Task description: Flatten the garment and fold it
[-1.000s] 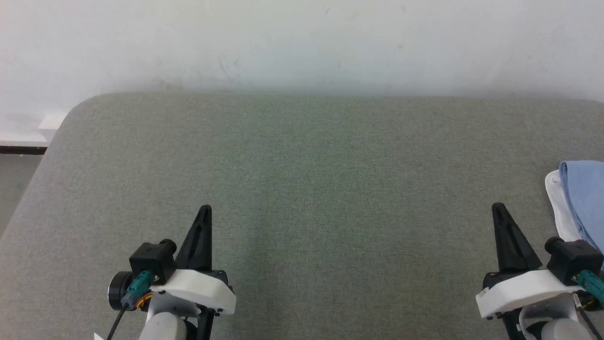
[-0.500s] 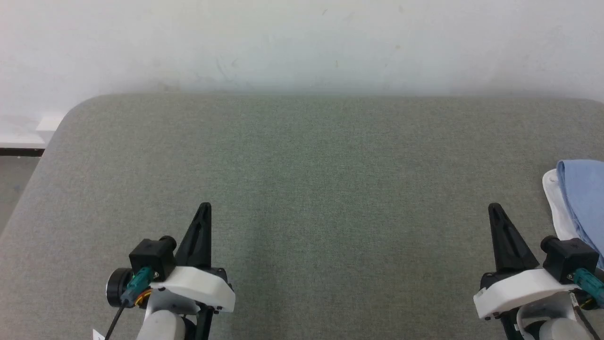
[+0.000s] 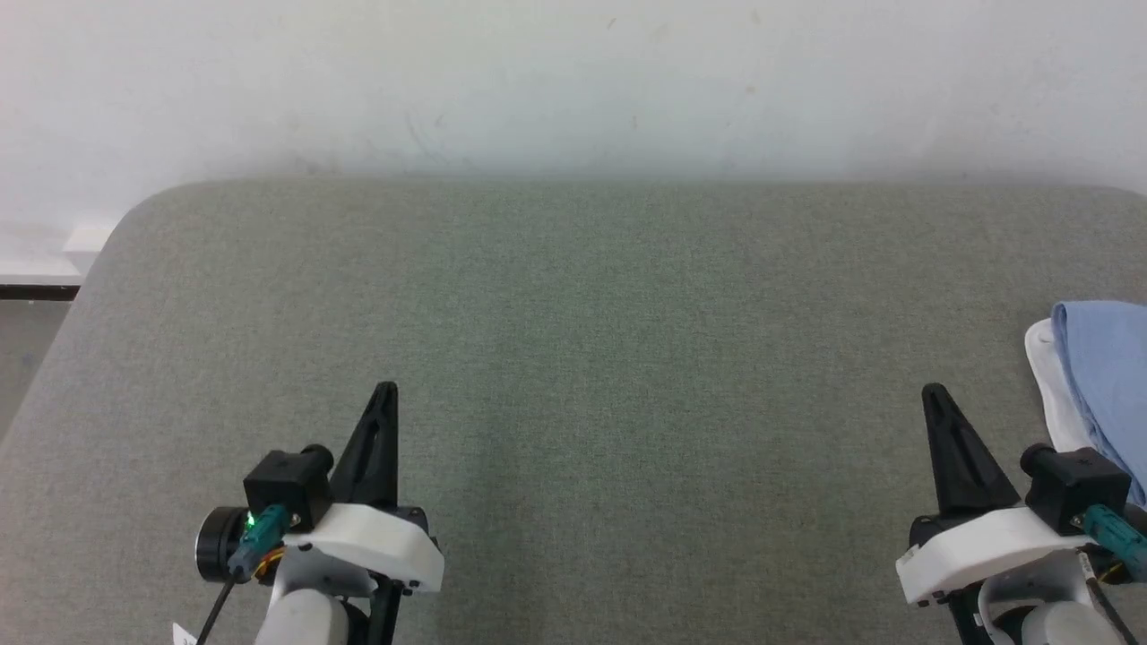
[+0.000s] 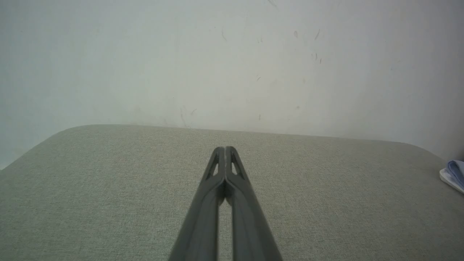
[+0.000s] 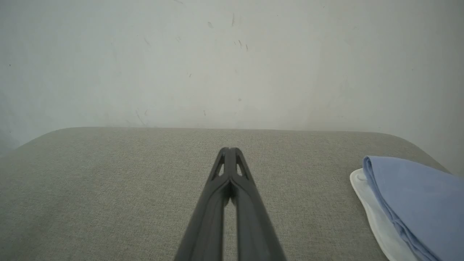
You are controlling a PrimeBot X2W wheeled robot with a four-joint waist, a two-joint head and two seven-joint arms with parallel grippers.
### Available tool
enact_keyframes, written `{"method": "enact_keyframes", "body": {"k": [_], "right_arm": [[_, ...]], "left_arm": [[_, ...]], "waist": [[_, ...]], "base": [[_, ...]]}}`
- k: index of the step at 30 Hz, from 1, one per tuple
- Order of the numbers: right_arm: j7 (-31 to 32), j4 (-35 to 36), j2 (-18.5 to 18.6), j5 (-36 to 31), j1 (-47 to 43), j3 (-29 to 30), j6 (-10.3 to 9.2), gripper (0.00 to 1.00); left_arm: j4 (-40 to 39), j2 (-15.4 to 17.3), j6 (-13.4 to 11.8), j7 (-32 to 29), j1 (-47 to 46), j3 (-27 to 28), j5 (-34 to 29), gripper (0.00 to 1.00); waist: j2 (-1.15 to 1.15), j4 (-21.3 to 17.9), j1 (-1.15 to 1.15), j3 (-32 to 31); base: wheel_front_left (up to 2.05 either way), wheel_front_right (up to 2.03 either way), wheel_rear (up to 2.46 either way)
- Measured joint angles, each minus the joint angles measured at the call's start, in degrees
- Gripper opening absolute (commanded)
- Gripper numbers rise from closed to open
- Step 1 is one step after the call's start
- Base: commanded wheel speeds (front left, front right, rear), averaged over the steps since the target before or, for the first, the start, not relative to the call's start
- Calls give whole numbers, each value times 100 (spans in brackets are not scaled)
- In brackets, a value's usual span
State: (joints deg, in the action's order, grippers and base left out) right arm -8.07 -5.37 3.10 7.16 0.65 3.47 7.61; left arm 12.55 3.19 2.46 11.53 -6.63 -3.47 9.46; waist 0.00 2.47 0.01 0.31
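The garment [image 3: 1107,376] is a light blue shirt lying folded at the table's right edge, on top of a flat white board or tray. It also shows in the right wrist view as the garment [image 5: 413,195], and far right in the left wrist view as the garment [image 4: 457,170]. My right gripper [image 3: 934,394] rests just left of it, shut with nothing held, fingertips pressed together [image 5: 228,150]. At the lower left my left gripper [image 3: 386,391] is shut too, fingertips meeting [image 4: 224,149], far from the shirt.
A grey-green fabric table [image 3: 573,340] with rounded far corners spans the view. A white scuffed wall [image 3: 573,81] stands right behind its far edge. Floor and a dark baseboard [image 3: 36,291] show past the left edge.
The whole picture has slid slightly left, a camera shift. Both grippers stay shut in place and the garment lies as before.
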Motion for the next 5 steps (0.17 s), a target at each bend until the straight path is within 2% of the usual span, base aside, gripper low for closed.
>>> {"method": "enact_keyframes", "body": {"k": [5], "right_arm": [[49,38,0,-52,0,-10,0,0]], "left_arm": [[-55,0,-5,-54,80,16,-29,0]], "waist": [[0,-13,0,-2]], "base": [[0,0,0]]}}
